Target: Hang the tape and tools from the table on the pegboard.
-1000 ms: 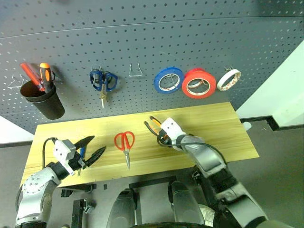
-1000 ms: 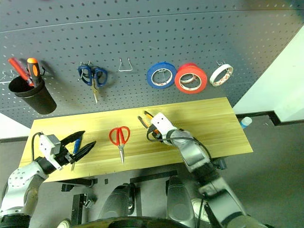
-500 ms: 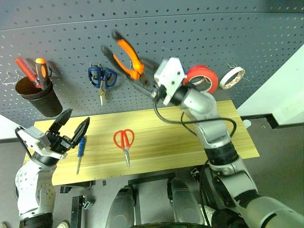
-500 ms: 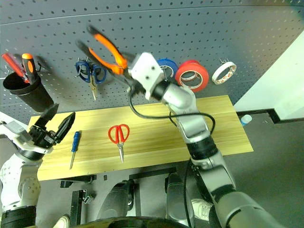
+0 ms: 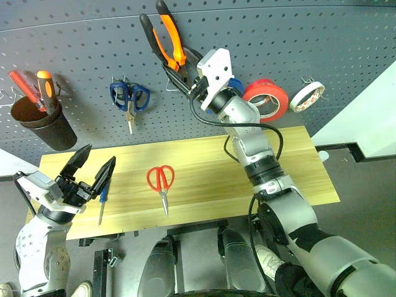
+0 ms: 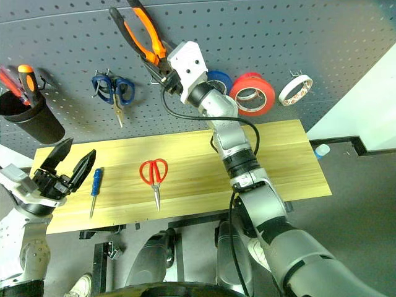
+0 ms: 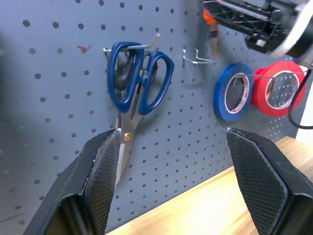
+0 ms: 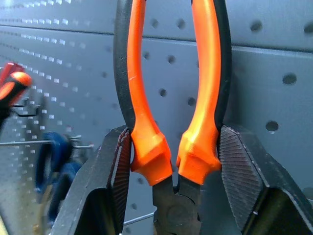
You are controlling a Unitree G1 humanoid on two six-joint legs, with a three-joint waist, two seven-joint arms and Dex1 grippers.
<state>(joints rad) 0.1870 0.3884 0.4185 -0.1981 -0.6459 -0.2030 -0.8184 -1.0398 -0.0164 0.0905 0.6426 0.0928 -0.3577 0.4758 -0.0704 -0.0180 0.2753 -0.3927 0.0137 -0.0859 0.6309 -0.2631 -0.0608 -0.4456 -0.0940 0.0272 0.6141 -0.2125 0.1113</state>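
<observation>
My right gripper is shut on the orange-and-black pliers and holds them up against the dark pegboard, handles pointing up. The right wrist view shows both handles clamped between the fingers. The red-orange tape hangs on a pegboard hook. Red-handled scissors lie mid-table. A slim blue screwdriver lies near the left end of the table. My left gripper hovers open well above the table, holding nothing.
Blue-handled scissors hang on the board, with an empty wire hook beside them. A blue roll and a thin white-lined roll flank the red tape. A black cup with red and orange screwdrivers hangs at far left.
My right gripper lifted the pliers from the table up to the pegboard. My left gripper rose off the table and tilted upward, still open.
</observation>
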